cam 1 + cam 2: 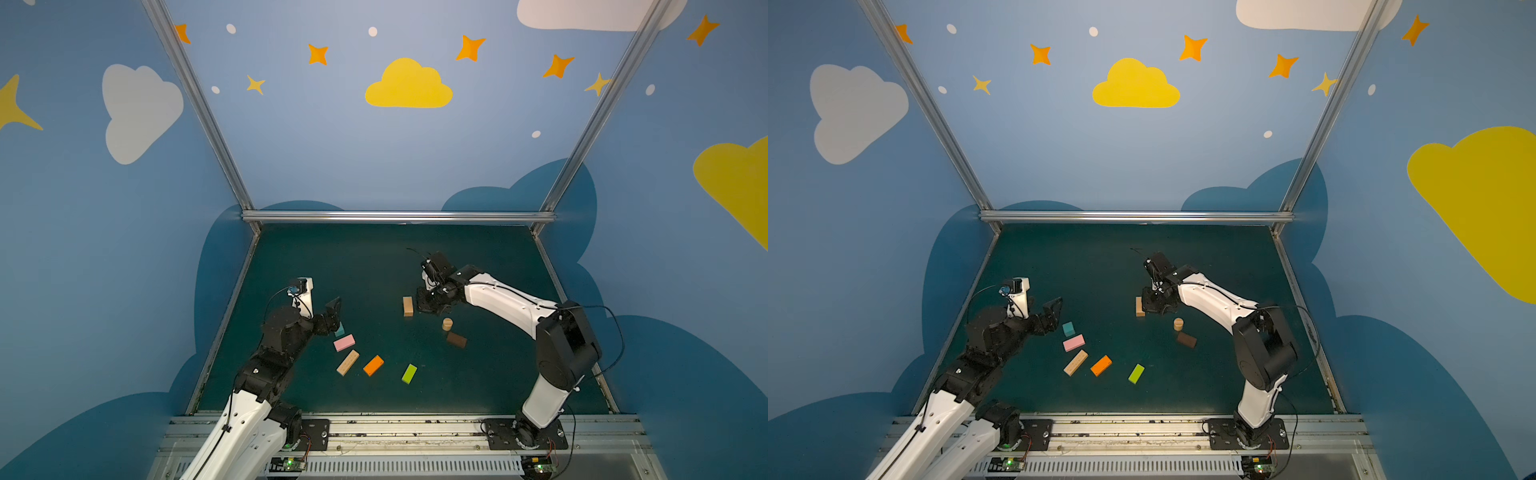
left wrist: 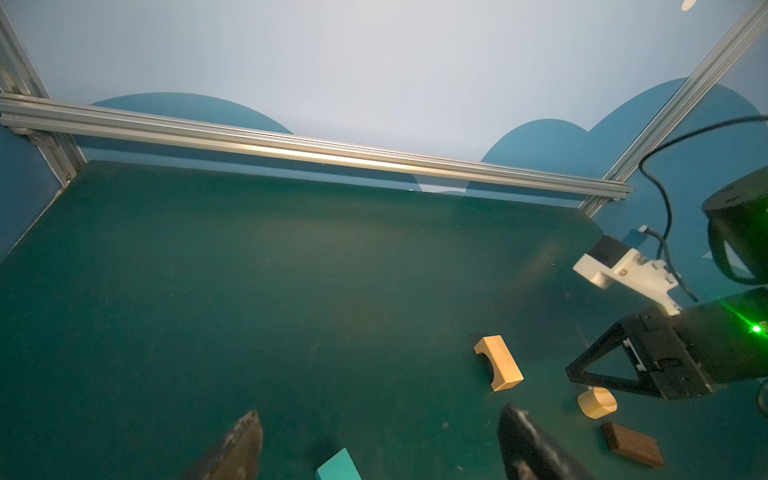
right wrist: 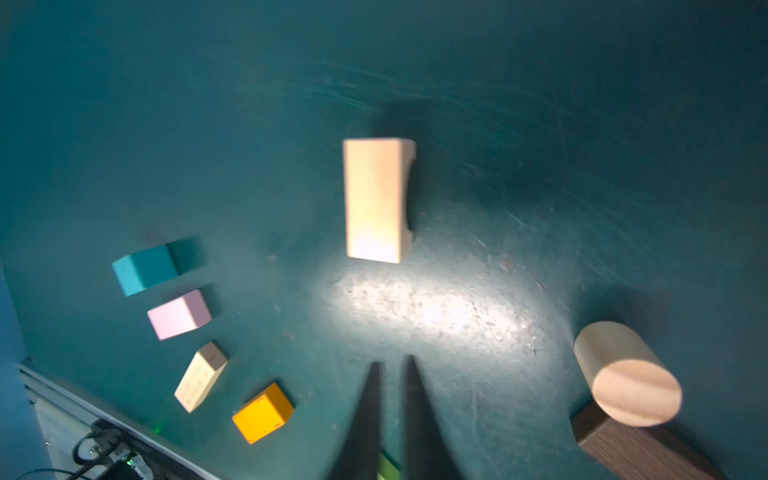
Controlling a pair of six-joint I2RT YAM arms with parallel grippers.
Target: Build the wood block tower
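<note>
We have stacked nothing yet; all blocks (image 1: 344, 342) lie loose. Our right gripper (image 3: 392, 361), shut and empty, hovers just beside the tan arch (image 3: 374, 199). Our left gripper (image 2: 380, 415), wide open, holds nothing, with the teal cube (image 2: 336, 465) near it.

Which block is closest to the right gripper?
The tan arch, standing on its two feet just ahead of the shut right gripper. The tan cylinder and dark brown brick lie farther off, to one side.
</note>
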